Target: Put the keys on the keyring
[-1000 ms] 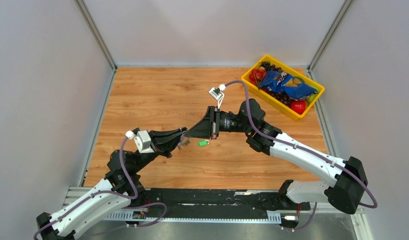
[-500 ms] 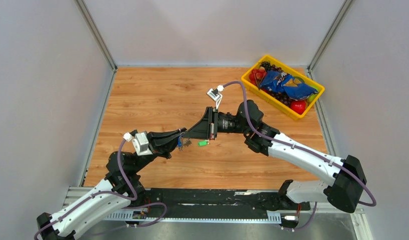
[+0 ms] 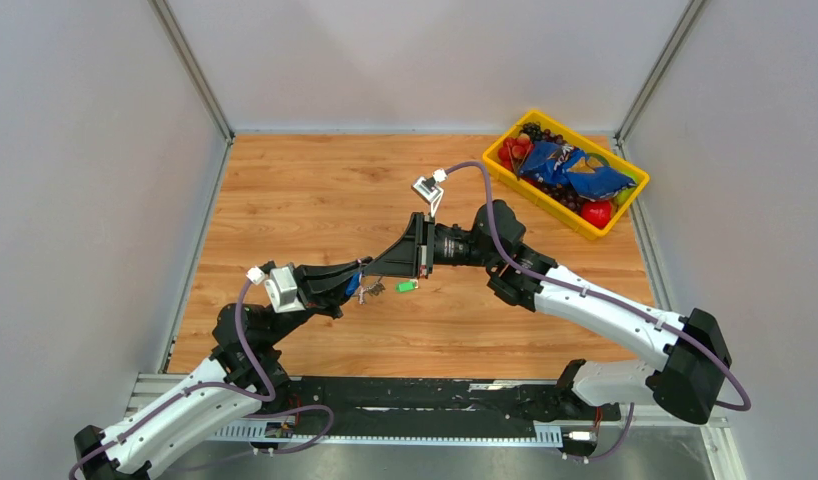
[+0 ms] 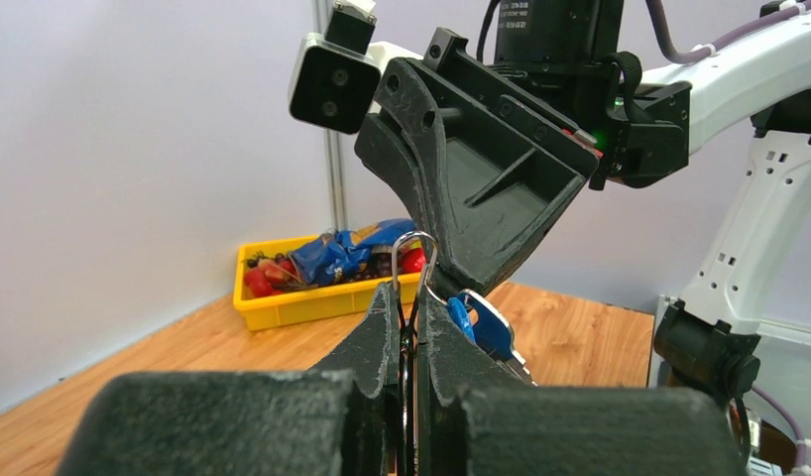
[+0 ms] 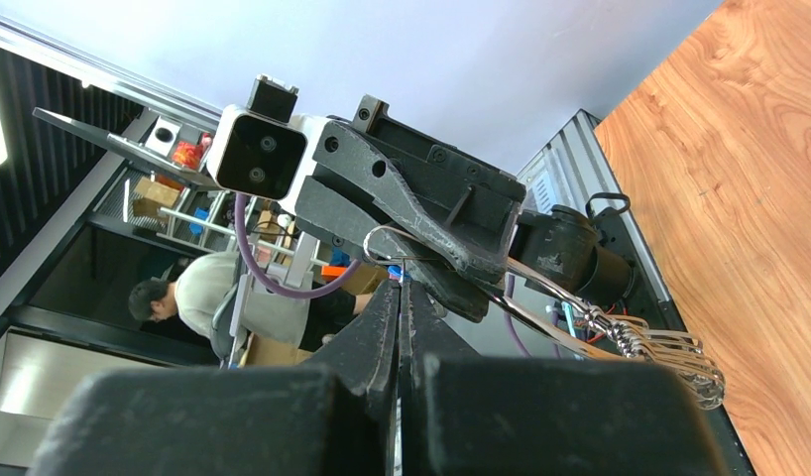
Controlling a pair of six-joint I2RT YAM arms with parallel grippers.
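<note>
Left tool [image 4: 408, 297] pinches the keyring [image 4: 396, 263] — right tool [image 5: 401, 290] closed, what it grips hidden.

Top-down view, close wrist views share keyring [image 4: 412, 235]

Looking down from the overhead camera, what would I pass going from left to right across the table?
Left arm's white camera → blue-tagged key → green-tagged key → right arm's white camera → yellow basket at the far right.
</note>
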